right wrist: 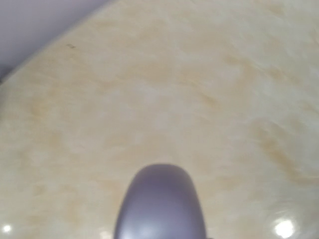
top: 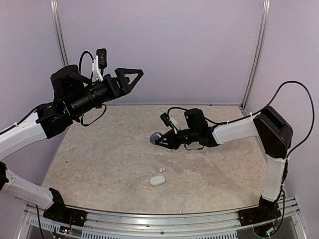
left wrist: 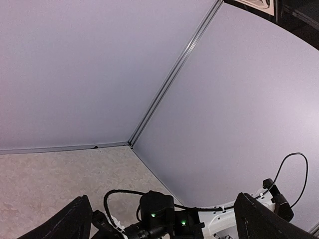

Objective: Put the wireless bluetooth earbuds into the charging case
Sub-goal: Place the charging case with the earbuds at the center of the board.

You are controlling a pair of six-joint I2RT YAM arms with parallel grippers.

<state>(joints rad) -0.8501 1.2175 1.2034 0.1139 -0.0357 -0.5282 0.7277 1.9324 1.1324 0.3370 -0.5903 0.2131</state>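
Observation:
A dark grey pebble-shaped case (top: 155,137) sits at the tip of my right gripper (top: 160,141), low over the middle of the table. It fills the bottom centre of the right wrist view (right wrist: 159,204), where my own fingers do not show. A white case (top: 157,180) lies nearer the front, with two tiny cream-white earbuds (top: 161,170) just behind it. The dark earbuds are not visible. My left gripper (top: 133,82) is raised high at the left, open and empty, with its fingertips (left wrist: 75,219) wide apart.
The beige table (top: 99,154) is walled by pale panels at the back and sides. The right arm's wrist and cable (left wrist: 159,214) show in the left wrist view below my left gripper.

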